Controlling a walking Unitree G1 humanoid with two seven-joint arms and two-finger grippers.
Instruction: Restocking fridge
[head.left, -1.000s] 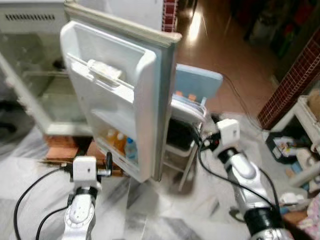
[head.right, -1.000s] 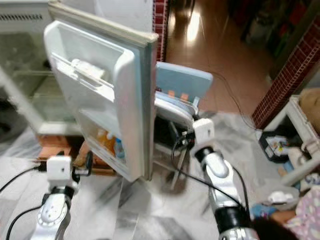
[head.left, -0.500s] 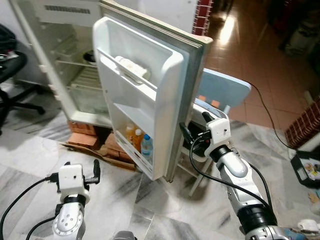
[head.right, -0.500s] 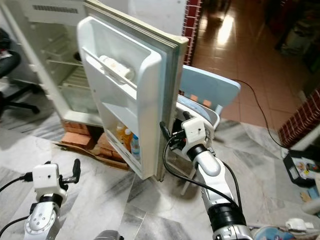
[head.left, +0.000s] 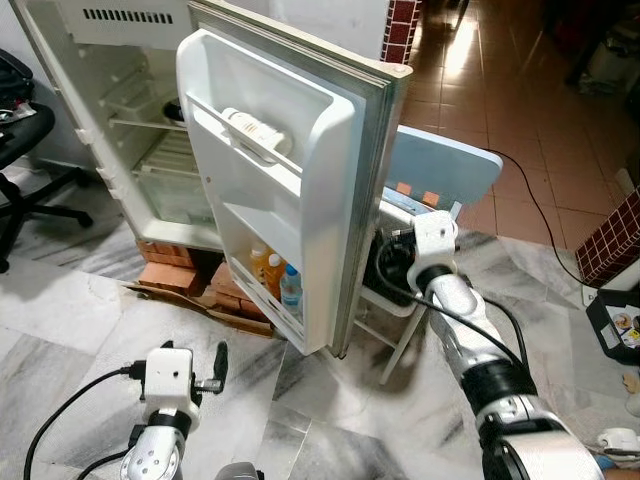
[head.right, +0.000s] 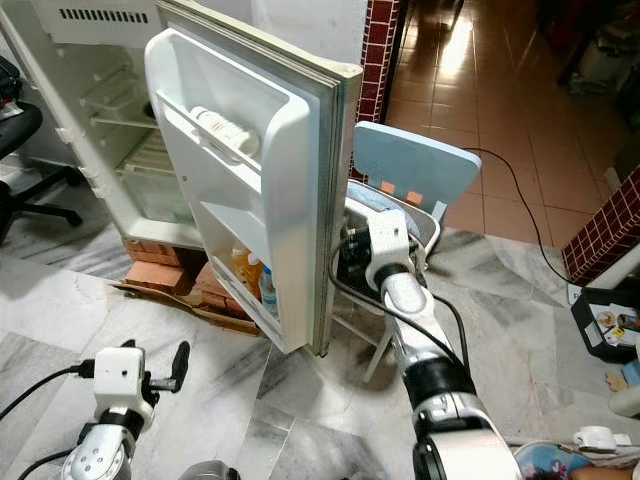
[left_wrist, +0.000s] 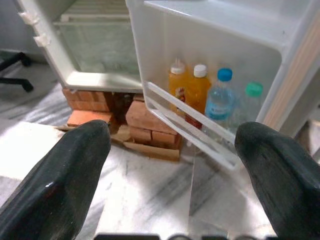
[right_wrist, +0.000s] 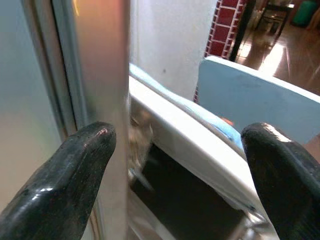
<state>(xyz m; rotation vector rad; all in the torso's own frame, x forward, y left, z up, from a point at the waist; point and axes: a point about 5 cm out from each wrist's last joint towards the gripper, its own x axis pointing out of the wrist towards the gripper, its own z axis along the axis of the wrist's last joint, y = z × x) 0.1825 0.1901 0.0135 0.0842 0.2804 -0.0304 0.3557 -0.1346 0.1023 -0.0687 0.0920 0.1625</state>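
Note:
The white fridge (head.left: 120, 110) stands open, its door (head.left: 310, 210) swung wide toward me. The door's bottom shelf holds two orange bottles (left_wrist: 189, 87), a blue-capped water bottle (left_wrist: 218, 102) and a green-capped one (left_wrist: 250, 102). A white bottle (head.left: 252, 130) lies on the upper door shelf. My right gripper (right_wrist: 177, 137) is open, reaching past the door's outer edge toward the light-blue chair (head.left: 445, 175). My left gripper (left_wrist: 172, 145) is open low over the floor, facing the door's bottom shelf.
Bricks (head.left: 170, 280) and flattened cardboard prop the fridge. A black office chair (head.left: 20, 150) stands at the left. A cable (head.left: 540, 215) runs across the tiles behind the blue chair. A red brick wall (head.left: 612, 230) is at the right.
The head view has swung left and steadied on the fridge. My right gripper has pushed further in beside the door edge toward the chair. My left gripper sits a little more to the right.

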